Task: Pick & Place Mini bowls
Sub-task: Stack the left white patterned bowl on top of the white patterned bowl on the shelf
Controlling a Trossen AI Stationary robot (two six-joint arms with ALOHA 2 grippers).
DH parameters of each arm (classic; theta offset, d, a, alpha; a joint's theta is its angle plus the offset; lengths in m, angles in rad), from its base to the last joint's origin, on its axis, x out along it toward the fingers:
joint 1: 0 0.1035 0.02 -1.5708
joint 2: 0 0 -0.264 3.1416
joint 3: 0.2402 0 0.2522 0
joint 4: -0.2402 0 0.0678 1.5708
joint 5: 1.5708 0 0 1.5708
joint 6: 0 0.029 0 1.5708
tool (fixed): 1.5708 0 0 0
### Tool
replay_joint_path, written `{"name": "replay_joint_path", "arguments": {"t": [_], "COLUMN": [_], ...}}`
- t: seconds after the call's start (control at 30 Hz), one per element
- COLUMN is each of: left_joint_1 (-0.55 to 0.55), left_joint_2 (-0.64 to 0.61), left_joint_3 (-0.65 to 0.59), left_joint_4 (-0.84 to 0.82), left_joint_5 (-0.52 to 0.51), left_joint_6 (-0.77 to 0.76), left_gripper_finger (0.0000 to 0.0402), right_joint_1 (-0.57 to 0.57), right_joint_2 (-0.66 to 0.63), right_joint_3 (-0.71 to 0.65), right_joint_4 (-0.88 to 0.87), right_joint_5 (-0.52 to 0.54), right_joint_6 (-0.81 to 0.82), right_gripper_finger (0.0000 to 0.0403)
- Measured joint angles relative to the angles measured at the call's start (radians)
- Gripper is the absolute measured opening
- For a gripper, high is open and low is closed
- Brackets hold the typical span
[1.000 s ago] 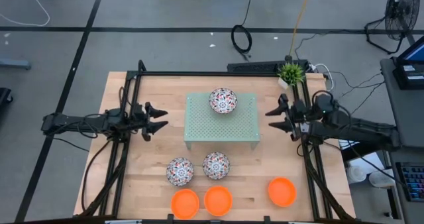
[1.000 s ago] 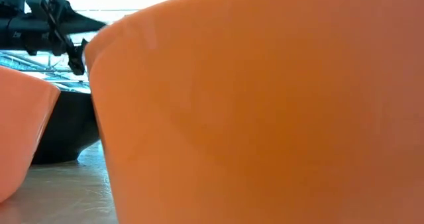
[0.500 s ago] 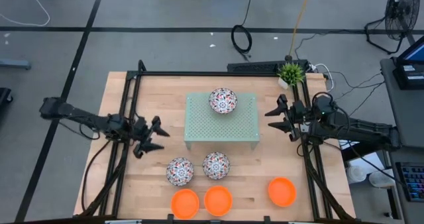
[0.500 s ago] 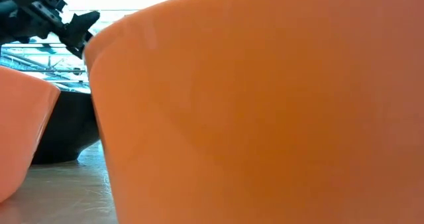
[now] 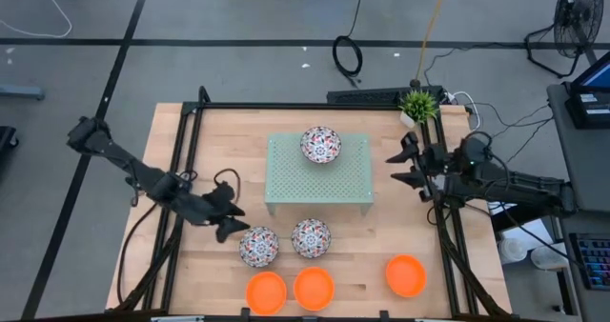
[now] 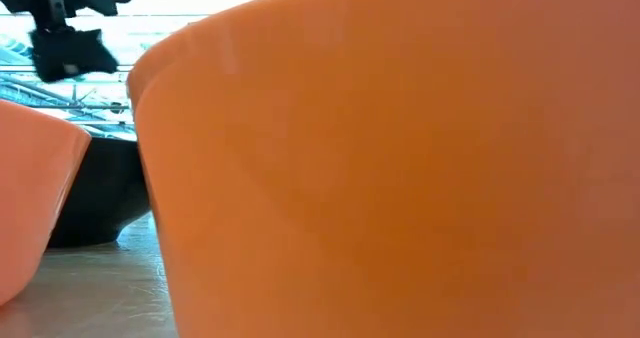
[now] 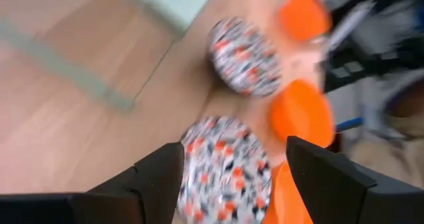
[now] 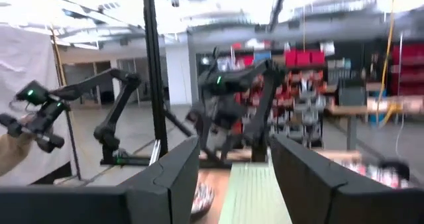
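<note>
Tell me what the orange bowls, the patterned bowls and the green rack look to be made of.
Orange bowls: probably plastic, given the uniform bright colour and smooth, faintly glossy wall in the low view. Patterned bowls: possibly glazed ceramic or printed melamine, with a dense red, white and dark print; the views leave it open. Green rack: pale green sheet with regular perforations, painted metal or plastic; cannot tell which.

Patterned bowls, red-white-dark floral: three. One at upper centre of the frame, two side by side lower centre.

Orange bowls, plain: three. Two along the bottom edge at centre, one at lower right.

Green perforated rack: one, centre.

Small potted plant: one, upper right.

Wooden table: one.

Robot arms with a claw each: two, left claw, right claw.
</note>
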Motion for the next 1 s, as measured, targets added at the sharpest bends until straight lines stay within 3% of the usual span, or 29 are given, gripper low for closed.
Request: {"name": "replay_joint_path", "arguments": {"t": [0.1, 0.2, 0.5, 1.0], "left_joint_1": [-0.006, -0.006, 0.002, 0.007], "left_joint_2": [0.103, 0.195, 0.433, 0.494], "left_joint_3": [0.081, 0.092, 0.091, 0.091], "left_joint_4": [-0.098, -0.08, -0.068, -0.084], "left_joint_5": [0.019, 0.038, 0.272, 0.26], "left_joint_6": [-0.105, -0.204, -0.314, -0.315], "left_gripper_finger": [0.0269, 0.0269, 0.0269, 0.0269], "right_joint_1": [0.0, 0.0, 0.0, 0.0], "right_joint_2": [0.0, 0.0, 0.0, 0.0], "right_joint_3": [0.0, 0.0, 0.0, 0.0], "right_joint_4": [0.065, 0.102, 0.108, 0.139], "right_joint_5": [-0.002, -0.002, -0.003, -0.001], "right_joint_6": [-0.018, -0.02, -0.046, -0.042], "right_gripper_finger": [0.0172, 0.0172, 0.0172, 0.0171]}}
